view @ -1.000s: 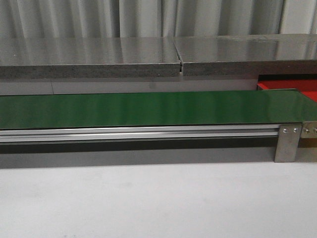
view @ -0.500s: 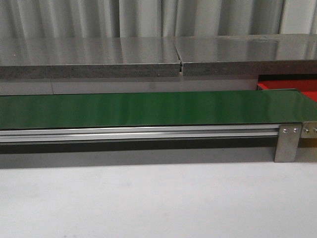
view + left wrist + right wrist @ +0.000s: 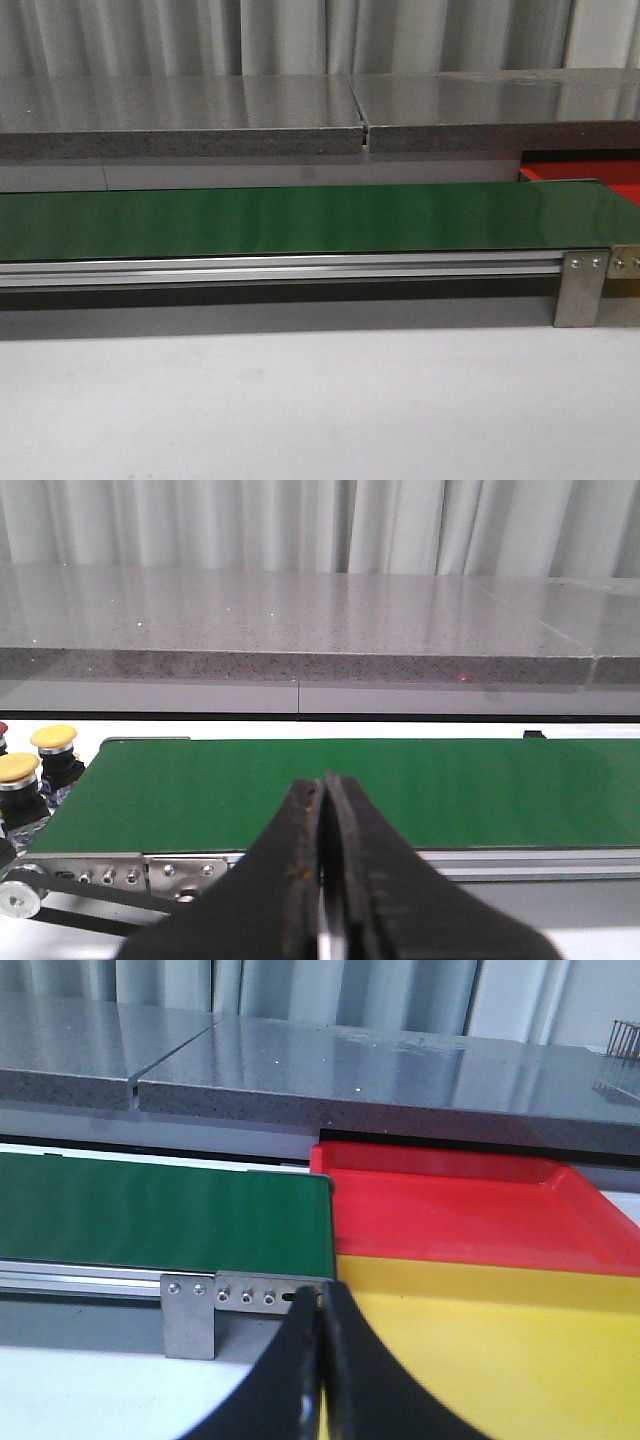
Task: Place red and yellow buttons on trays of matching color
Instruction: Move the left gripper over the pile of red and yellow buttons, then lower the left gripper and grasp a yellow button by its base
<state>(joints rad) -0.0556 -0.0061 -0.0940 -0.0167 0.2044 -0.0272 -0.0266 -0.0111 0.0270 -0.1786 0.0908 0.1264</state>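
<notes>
1. Front view: green belt [image 3: 300,220] runs left to right across the white surface [image 3: 300,410], on an aluminium rail [image 3: 280,268] with a steel bracket [image 3: 582,288] at its right end. Belt top bare.
2. Behind the belt, a grey stone ledge [image 3: 180,120] in two slabs, with pale curtains [image 3: 300,35] above it.
3. Red tray [image 3: 610,172] shows as a sliver at the right edge, beyond the belt's end.
4. Right wrist view: red tray [image 3: 450,1205] sits just beside the belt's end [image 3: 200,1220], under the ledge. Yellow tray [image 3: 480,1340] lies touching it on the nearer side. Both look bare in what shows.
5. Right gripper [image 3: 320,1360]: jaws pressed together, holding nothing, over the near edge of the yellow tray and the rail bracket.
6. Left wrist view: two yellow buttons [image 3: 40,755] stand off the belt's far left end, on dark bases, close together. A red cap [image 3: 2,728] just peeks in at the frame edge beside them; too cut off to tell more.
7. Left gripper [image 3: 325,870]: jaws closed tip to tip, nothing between them, on the near side of the belt [image 3: 400,790], well apart from the buttons.
</notes>
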